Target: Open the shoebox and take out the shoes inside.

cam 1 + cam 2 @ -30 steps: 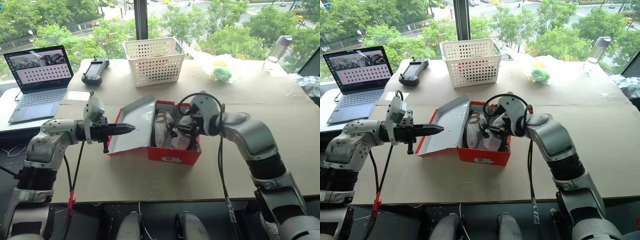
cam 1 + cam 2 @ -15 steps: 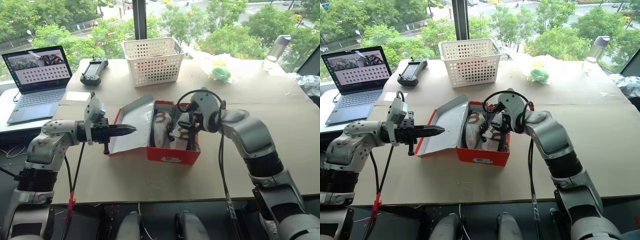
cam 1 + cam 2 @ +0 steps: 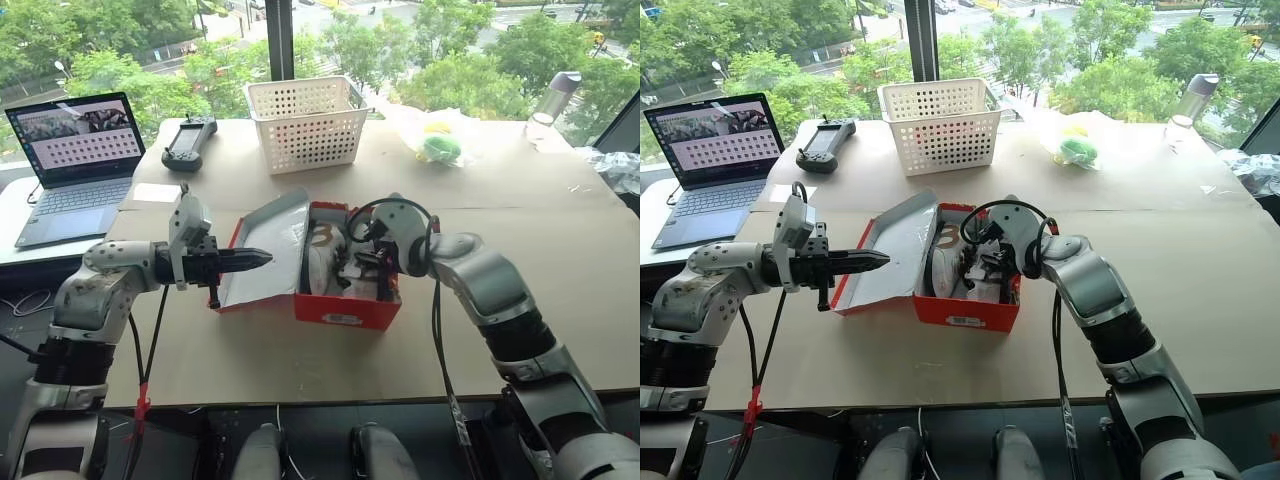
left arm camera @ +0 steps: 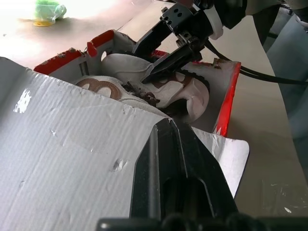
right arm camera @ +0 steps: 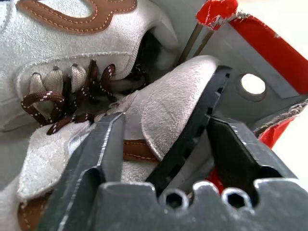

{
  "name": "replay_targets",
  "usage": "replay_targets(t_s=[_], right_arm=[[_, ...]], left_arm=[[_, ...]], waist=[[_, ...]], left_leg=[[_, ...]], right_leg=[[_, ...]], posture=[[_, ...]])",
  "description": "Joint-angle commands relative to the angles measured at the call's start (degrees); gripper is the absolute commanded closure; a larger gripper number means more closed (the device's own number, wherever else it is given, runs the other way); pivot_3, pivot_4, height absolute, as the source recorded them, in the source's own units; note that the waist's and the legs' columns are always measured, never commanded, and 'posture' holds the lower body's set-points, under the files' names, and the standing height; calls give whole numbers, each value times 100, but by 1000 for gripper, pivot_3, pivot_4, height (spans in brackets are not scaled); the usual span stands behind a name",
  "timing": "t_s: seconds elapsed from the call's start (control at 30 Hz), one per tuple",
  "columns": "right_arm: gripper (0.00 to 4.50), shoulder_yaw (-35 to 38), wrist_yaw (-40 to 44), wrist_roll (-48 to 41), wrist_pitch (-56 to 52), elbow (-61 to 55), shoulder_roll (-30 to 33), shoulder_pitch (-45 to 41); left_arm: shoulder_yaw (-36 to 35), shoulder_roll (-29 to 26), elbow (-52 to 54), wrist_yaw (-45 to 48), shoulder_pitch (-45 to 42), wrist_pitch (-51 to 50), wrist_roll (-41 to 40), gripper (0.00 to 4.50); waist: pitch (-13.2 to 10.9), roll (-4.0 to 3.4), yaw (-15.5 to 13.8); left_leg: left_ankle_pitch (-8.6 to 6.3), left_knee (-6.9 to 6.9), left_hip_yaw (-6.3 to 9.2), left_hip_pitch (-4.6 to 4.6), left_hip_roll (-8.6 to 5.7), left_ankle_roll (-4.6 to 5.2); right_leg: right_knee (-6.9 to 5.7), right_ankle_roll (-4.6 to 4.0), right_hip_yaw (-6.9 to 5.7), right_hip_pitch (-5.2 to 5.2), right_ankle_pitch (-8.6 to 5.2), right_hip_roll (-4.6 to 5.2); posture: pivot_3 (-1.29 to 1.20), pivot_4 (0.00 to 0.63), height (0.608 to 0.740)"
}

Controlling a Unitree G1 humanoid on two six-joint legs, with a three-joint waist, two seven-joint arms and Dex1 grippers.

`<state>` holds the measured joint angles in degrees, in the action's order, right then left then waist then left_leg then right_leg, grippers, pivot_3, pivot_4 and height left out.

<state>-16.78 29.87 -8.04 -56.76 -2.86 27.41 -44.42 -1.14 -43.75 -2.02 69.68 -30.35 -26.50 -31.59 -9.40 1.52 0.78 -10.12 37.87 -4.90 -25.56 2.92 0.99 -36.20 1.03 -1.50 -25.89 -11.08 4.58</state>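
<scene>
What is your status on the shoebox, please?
Left gripper shut, against the open lid. Right gripper inside the shoebox, closing on a shoe. Nothing in the way.

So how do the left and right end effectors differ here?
The left end effector is shut and empty; the right end effector is closing on a shoe. The left rests against the raised lid, outside the shoebox; the right reaches down inside it. Both have two black fingers.
</scene>
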Motion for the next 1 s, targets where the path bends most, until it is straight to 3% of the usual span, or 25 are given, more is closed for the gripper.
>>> replay_targets(t_s=[0.03, 0.13, 0.33, 0.5, 0.83, 1.0], right_arm=[[3094, -36, 113, 9, -30, 138, -46, 144], [3878, -30, 129, 2, -33, 144, -64, 149], [3878, 216, 51, -86, -198, 163, -204, 96], [3878, 1104, -284, -293, -638, -42, -516, -383], [3878, 2098, -617, -833, -1742, -714, -778, -917], [3878, 3006, -764, -1092, -2025, -434, -752, -1156]], left_arm=[[-187, -40, 222, -25, 13, -4, -45, 4500], [-193, -48, 233, -40, 23, -13, -52, 4500], [-196, -47, 260, -53, 42, -26, -54, 4500], [-196, -57, 264, -48, 49, -35, -48, 4500], [-175, -65, 209, -30, -25, -33, -25, 4500], [-150, -52, 175, -15, -49, -19, -5, 4500]], waist=[[0, 0, 0], [0, 0, 0], [0, 0, 0], [0, 0, 4], [0, 0, 5], [-1, 0, 5]], left_leg=[[0, 0, 0, 4, 0, 0], [0, 0, 0, 5, 1, 0], [0, 0, -1, 5, 2, 0], [0, 0, -3, 4, 4, -1], [0, -5, -11, -7, 4, 0], [0, -5, -14, -7, 4, 0]], right_leg=[[0, 1, 0, 4, -1, 0], [0, 1, 1, 4, -1, 0], [0, -1, 4, 4, 0, -2], [-1, -2, 6, 2, 1, -4], [-7, -14, 19, -21, 8, -8], [-8, -14, 23, -21, 10, -7]], posture=[[0, 150, 733], [0, 150, 733], [0, 150, 733], [0, 150, 733], [0, 150, 733], [0, 150, 733]])
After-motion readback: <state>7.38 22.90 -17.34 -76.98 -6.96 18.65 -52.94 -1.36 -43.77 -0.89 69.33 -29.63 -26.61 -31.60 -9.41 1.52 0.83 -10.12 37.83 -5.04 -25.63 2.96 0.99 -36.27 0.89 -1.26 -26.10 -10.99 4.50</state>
